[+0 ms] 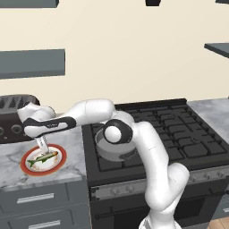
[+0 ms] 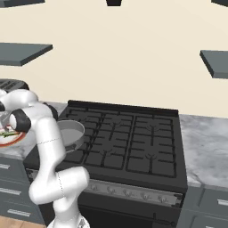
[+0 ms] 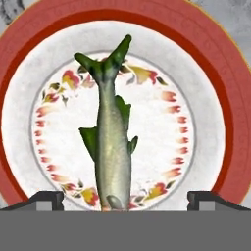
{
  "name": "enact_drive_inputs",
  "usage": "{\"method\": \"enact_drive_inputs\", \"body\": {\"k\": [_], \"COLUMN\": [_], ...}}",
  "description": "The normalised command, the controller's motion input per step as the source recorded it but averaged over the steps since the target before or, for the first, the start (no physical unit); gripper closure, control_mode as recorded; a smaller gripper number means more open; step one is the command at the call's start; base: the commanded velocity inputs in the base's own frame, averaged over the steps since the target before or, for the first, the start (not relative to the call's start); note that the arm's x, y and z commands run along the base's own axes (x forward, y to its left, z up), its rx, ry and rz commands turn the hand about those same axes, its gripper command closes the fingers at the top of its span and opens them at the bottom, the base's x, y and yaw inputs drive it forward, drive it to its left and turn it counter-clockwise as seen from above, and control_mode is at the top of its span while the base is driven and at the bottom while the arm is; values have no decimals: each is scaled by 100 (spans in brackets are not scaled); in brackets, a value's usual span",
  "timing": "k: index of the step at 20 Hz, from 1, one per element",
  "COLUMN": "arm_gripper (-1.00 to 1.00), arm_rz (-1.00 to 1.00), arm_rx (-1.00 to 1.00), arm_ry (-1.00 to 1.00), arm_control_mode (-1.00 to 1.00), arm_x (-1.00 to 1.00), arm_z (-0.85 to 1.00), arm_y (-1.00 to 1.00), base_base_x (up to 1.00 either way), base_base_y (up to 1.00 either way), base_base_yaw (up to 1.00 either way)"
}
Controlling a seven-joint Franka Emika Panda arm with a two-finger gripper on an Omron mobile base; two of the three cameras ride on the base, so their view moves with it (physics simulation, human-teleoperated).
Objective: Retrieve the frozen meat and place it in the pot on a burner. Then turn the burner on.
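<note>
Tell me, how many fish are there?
1. The fish lies on the red-rimmed plate on the counter left of the stove, right under the open claw.

No readable text in any of the views.

The plate (image 3: 211,88) carries a painted ring of small red and yellow flowers with green leaves inside a red-orange rim, but no letters, numbers or brand mark stand on it. The front panel of the stove (image 2: 133,193) shows a row of small knobs, and no markings can be read beside them at this size. The dark appliance (image 1: 13,118) on the counter also has round dials, and any signs on them are too small to tell.
</note>
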Motion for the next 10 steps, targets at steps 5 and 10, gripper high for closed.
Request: {"method": "enact_drive_inputs", "body": {"k": [5,10], "arm_gripper": [-100,-100], "arm_rz": [0,0], "arm_rx": [0,0], "arm_ry": [1,2], "arm_control_mode": [-100,-100], "arm_x": [0,0], "arm_z": [-39,-45], "arm_y": [0,0], "base_base_x": [0,0], "base_base_y": [0,0], "base_base_yaw": [0,0]}}
